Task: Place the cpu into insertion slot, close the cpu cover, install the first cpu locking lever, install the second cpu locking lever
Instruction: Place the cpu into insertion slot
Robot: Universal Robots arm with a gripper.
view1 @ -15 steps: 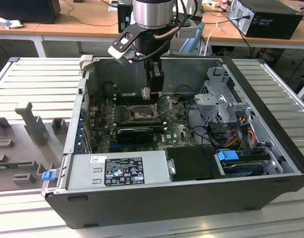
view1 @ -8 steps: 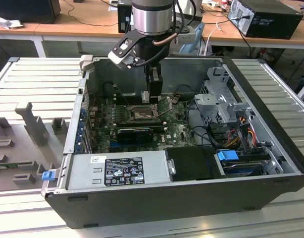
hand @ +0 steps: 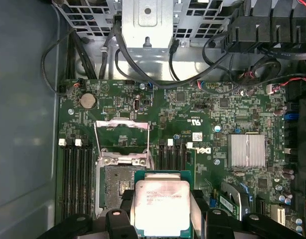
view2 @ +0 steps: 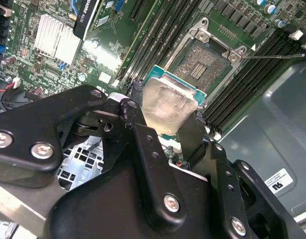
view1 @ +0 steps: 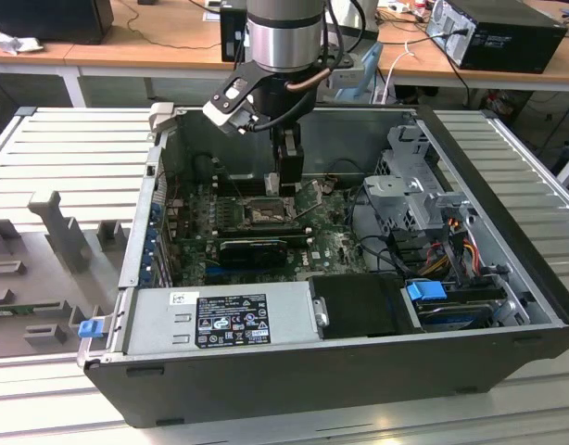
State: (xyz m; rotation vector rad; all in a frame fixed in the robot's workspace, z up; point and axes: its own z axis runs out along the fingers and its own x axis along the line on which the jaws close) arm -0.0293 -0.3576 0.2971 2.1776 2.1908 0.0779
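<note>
My gripper (view2: 165, 113) (hand: 162, 211) is shut on the cpu (view2: 169, 102) (hand: 160, 201), a square chip with a pale silver top, one black finger on each side edge. The chip hangs above the motherboard, just beside the insertion slot (view2: 200, 62) (hand: 114, 185), whose dark gold-speckled centre lies bare. The cpu cover (hand: 121, 123) stands swung open at the slot's far edge, with thin wire locking levers (hand: 149, 144) raised along its sides. In the exterior view the gripper (view1: 284, 182) reaches down inside the computer case over the slot (view1: 266, 212).
Long black memory slots (hand: 76, 174) (view2: 153, 40) flank the socket. A finned silver heatsink (hand: 247, 150) sits on the board. Black cables (hand: 143, 79) and a metal drive cage (view1: 410, 190) lie beyond. The power supply (view1: 220, 317) fills the case front.
</note>
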